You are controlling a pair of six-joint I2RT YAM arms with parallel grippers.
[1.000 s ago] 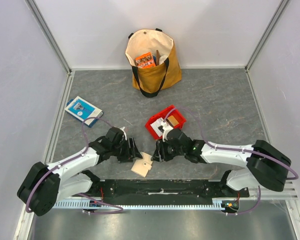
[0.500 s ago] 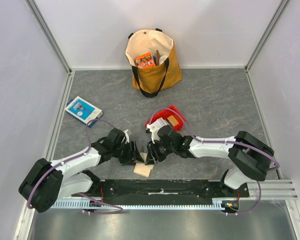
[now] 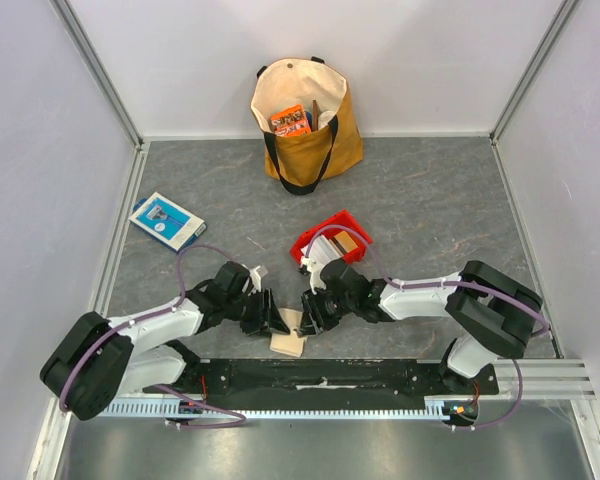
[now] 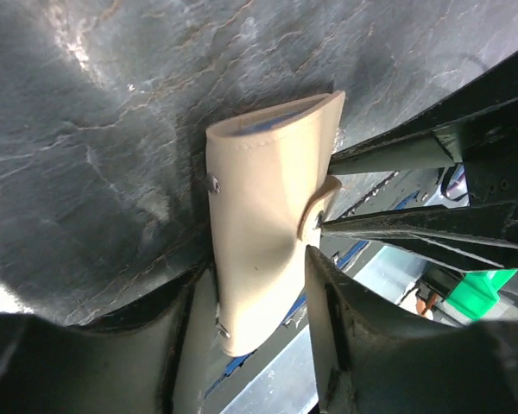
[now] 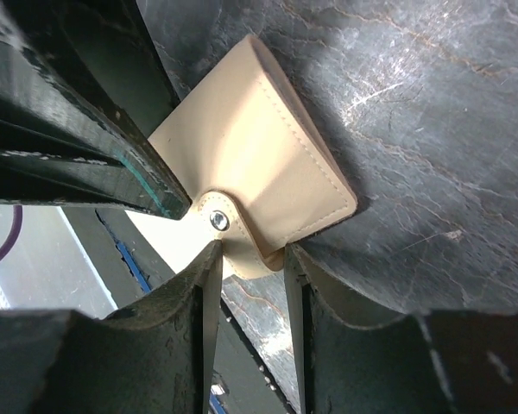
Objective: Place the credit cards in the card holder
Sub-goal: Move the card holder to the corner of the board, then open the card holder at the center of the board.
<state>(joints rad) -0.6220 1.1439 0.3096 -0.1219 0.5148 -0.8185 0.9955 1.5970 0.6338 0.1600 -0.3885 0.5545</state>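
Nearest me, both pincers meet on the card holder [image 4: 268, 198], close to the near table edge; it's folded and tilted, one end raised off the grey table [image 3: 430, 200].

L pincer [image 4: 261, 267] is roughly half open w/ the holder's near end sitting in the gap; one finger [image 4: 186, 345] runs along its left edge, the other finger meets its right edge at the tip; can't tell if it's actually clamped or only straddling.

R pincer [image 5: 252, 250] comes in from the opposite side, a bit under half open; the holder's snap tab [image 5: 233, 233] lies btwn the fingertips, both touching its edges; again I can't tell whether that's a real grip; rest of the holder spreads out just beyond the tips.

Beyond the R pincer, near it, sits the red tray [image 3: 325, 228] w/ white and orange-brown credit cards [image 3: 348, 242] inside.

Well off beyond the L pincer and to its left lies a blue-and-white box [image 3: 166, 220].

Farthest out, well beyond both pincers, a tan tote bag [image 3: 320, 150] stands by the back wall, an orange packet [image 3: 291, 120] showing inside.
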